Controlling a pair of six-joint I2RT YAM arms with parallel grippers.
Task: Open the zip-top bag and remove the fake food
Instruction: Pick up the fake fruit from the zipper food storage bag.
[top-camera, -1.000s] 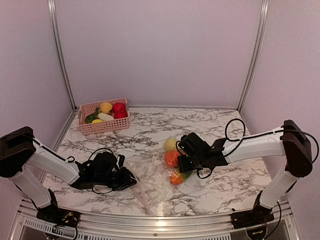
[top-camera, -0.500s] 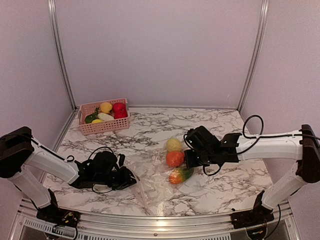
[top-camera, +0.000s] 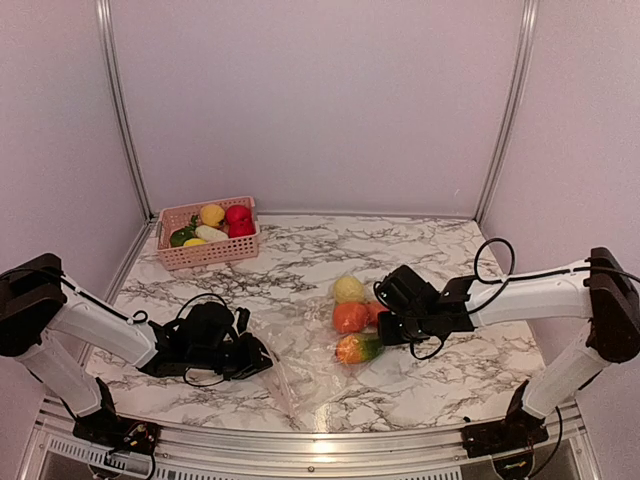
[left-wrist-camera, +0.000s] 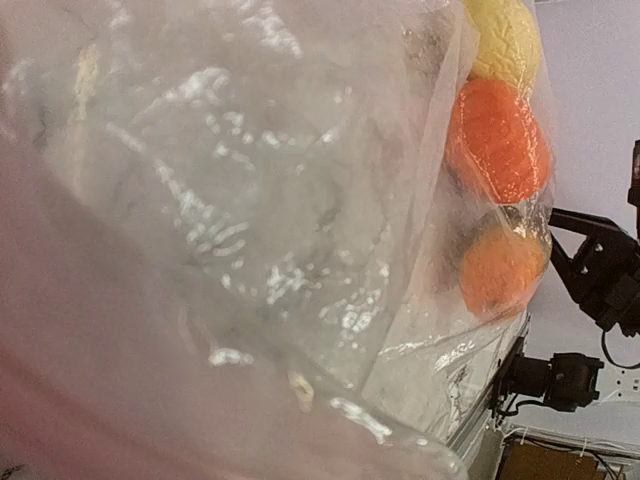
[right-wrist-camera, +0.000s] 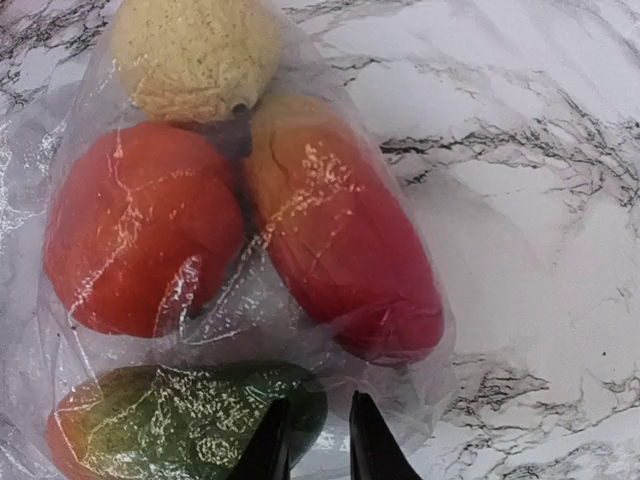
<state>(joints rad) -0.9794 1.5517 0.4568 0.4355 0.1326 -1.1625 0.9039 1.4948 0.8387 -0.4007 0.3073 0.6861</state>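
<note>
The clear zip-top bag (top-camera: 300, 365) lies across the marble table between my grippers. The fake food sits at its right end: a yellow piece (top-camera: 348, 289), an orange one (top-camera: 350, 317), a red one (top-camera: 375, 312) and a green-orange one (top-camera: 358, 348). My left gripper (top-camera: 262, 362) is part open at the bag's left edge. Film (left-wrist-camera: 250, 200) fills the left wrist view and hides the fingers. My right gripper (top-camera: 385, 328) is at the food's right side. In the right wrist view it (right-wrist-camera: 318, 440) is nearly closed on bag film beside the green piece (right-wrist-camera: 190, 420) and below the red one (right-wrist-camera: 340, 240).
A pink slatted basket (top-camera: 208, 232) holding several more toy foods stands at the back left, against the wall. Metal frame rails run along the table's edges. My right arm (left-wrist-camera: 600, 270) shows at the right edge of the left wrist view.
My right gripper has moved right and slightly nearer, from over the food to its right side, uncovering the red piece. The left arm has not moved.
</note>
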